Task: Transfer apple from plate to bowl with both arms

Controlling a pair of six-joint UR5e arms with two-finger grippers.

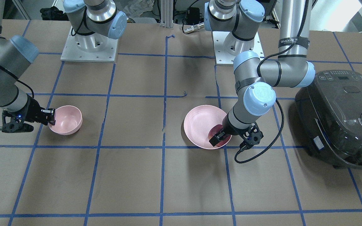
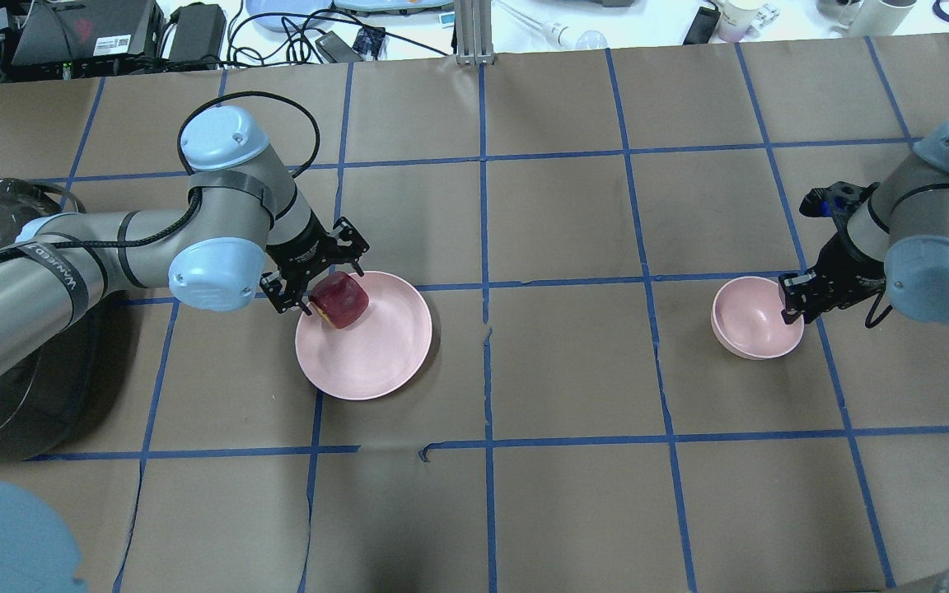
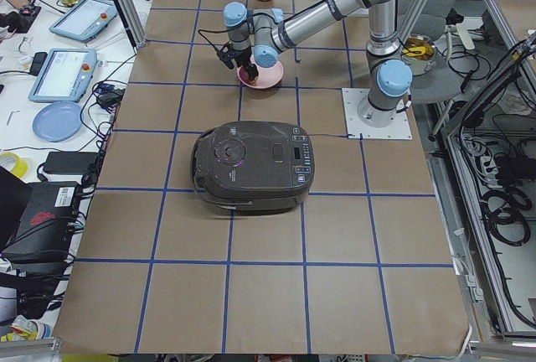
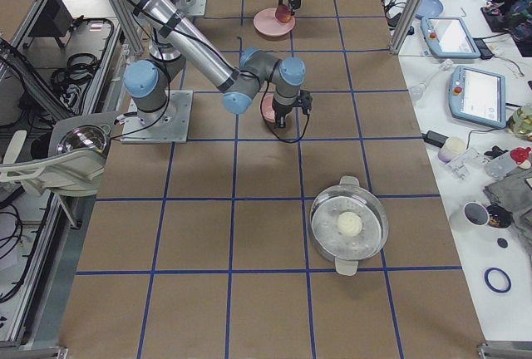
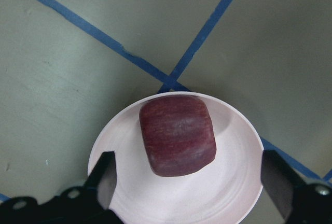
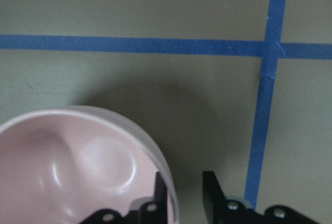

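Note:
The dark red apple lies on the far-left part of the pale pink plate. My left gripper is open, its fingers spread wide to either side of the apple without touching it. In the front view the left gripper is low over the plate. The small pink bowl stands far to the right. My right gripper is closing on the bowl's rim, one finger inside and one outside.
A black rice cooker stands beside the left arm, close to the plate. A steel pot with a white item in it sits further along the table past the bowl. Blue tape lines grid the brown table.

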